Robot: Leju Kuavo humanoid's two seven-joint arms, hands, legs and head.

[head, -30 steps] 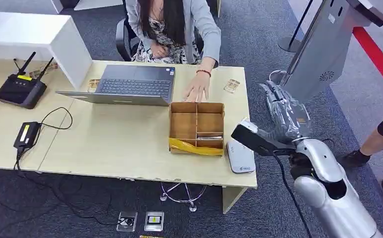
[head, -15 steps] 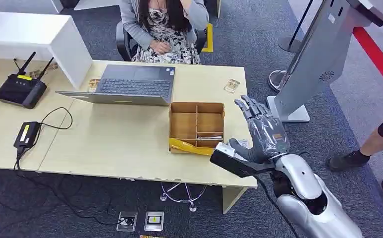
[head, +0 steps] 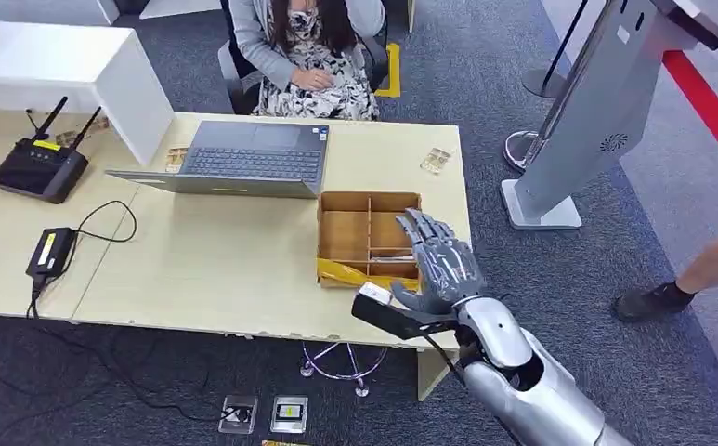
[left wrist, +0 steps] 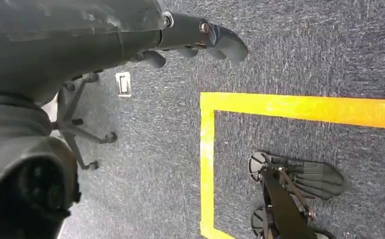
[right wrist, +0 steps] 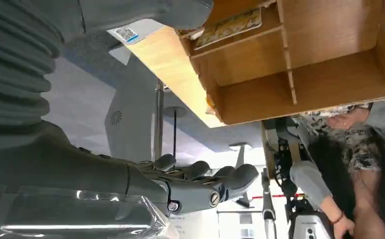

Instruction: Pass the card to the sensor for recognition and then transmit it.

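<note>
Presently the right hand (head: 440, 265) hovers over the right-hand side of the cardboard box (head: 368, 240) on the desk (head: 225, 269), fingers spread and straight, holding nothing. A card (right wrist: 228, 27) lies flat in one of the box's compartments, just beneath and ahead of that hand; in the head view it shows as a thin pale strip (head: 394, 259) at the near right compartment, partly covered by the fingers. Hand and card appear apart, though the gap is hard to judge.

Compared with half a second ago, the right hand has swung leftwards from beyond the desk's edge to above the box. The white sensor on the desk corner, plain a second ago, now lies hidden under the forearm and wrist camera. The seated person (head: 308, 56) has drawn both arms back from the desk.

The left hand (left wrist: 200, 42) hangs over grey carpet (left wrist: 300, 55) with yellow tape (left wrist: 300, 107); its fingers seem loosely extended with nothing in them, though they are largely cut off by the arm's cover. A laptop (head: 243, 158) and router (head: 37, 167) stand further left
</note>
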